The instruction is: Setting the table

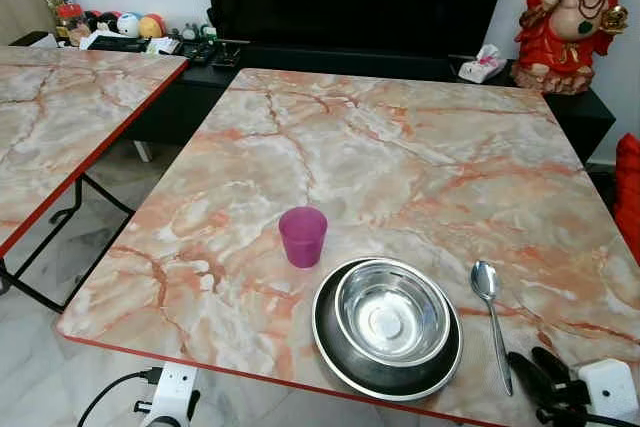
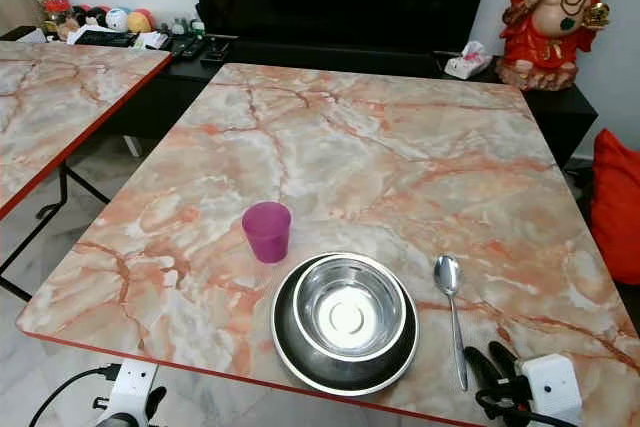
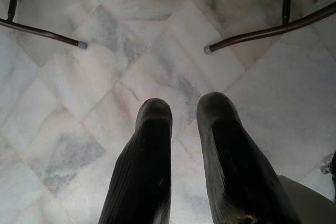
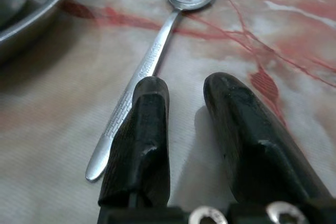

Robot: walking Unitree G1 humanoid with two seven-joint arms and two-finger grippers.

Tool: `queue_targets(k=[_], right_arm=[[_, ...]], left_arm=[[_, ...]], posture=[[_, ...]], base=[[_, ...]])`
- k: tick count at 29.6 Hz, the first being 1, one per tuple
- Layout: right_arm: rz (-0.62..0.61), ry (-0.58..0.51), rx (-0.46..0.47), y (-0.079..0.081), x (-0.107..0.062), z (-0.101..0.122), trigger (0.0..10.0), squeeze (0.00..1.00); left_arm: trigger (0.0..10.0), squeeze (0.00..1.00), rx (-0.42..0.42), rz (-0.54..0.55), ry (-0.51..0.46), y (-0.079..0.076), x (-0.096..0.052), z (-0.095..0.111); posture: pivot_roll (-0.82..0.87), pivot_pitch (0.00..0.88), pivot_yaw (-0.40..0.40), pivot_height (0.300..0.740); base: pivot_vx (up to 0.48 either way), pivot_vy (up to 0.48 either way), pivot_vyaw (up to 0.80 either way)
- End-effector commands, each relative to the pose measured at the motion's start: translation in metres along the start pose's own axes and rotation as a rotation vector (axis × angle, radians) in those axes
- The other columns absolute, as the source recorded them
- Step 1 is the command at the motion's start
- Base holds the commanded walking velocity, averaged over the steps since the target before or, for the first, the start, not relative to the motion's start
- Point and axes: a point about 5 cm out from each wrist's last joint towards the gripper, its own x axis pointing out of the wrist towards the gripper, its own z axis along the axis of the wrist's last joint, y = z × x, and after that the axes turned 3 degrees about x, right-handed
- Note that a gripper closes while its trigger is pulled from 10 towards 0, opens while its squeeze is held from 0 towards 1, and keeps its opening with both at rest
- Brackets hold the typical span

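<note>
On the marble table (image 1: 400, 167), near its front edge, a steel bowl (image 1: 390, 312) sits inside a wider steel plate (image 1: 335, 352). A purple cup (image 1: 302, 236) stands upright just left of them. To their right lies a spoon (image 1: 489, 312), bowl end pointing away from me. My right gripper (image 1: 533, 361) rests low over the table at the spoon's handle end, open, with bare tabletop between its fingers (image 4: 144, 124); the spoon handle (image 4: 149, 59) runs beside one finger. My left gripper (image 3: 184, 106) hangs below the table's front left corner, open over the floor.
A second marble table (image 1: 60, 117) stands to the left across a narrow floor gap. Behind are a black TV console (image 1: 330, 59), a tissue box (image 1: 483, 65) and a red statue (image 1: 575, 17). A red cushion (image 1: 630, 187) is at right. Table feet (image 3: 79, 44) rest on the tiles.
</note>
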Motion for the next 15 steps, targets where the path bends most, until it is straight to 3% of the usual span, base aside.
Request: queue_targets(k=[1, 10, 15], right_arm=[[0.018, -0.004, 0.008, 0.0030, 0.0001, 0.0017, 10.0, 0.00], [0.032, -0.005, 0.014, 0.0059, 0.0004, 0.0033, 10.0, 0.00], [-0.023, -0.016, 0.005, -0.0008, 0.0002, 0.0050, 10.0, 0.00]], left_arm=[[10.0, 0.00, 0.019, -0.003, 0.004, 0.0015, -0.0001, -0.0006], [10.0, 0.00, 0.020, -0.005, 0.005, 0.0013, 0.0001, -0.0004], [10.0, 0.00, 0.019, -0.005, 0.003, 0.0008, 0.0001, -0.0001]], posture=[[0.03, 0.002, 0.009, 0.740], [0.03, 0.002, 0.010, 0.740], [0.03, 0.002, 0.009, 0.740]], base=[[0.000, 0.000, 0.00], [0.000, 0.000, 0.00], [0.000, 0.000, 0.00]])
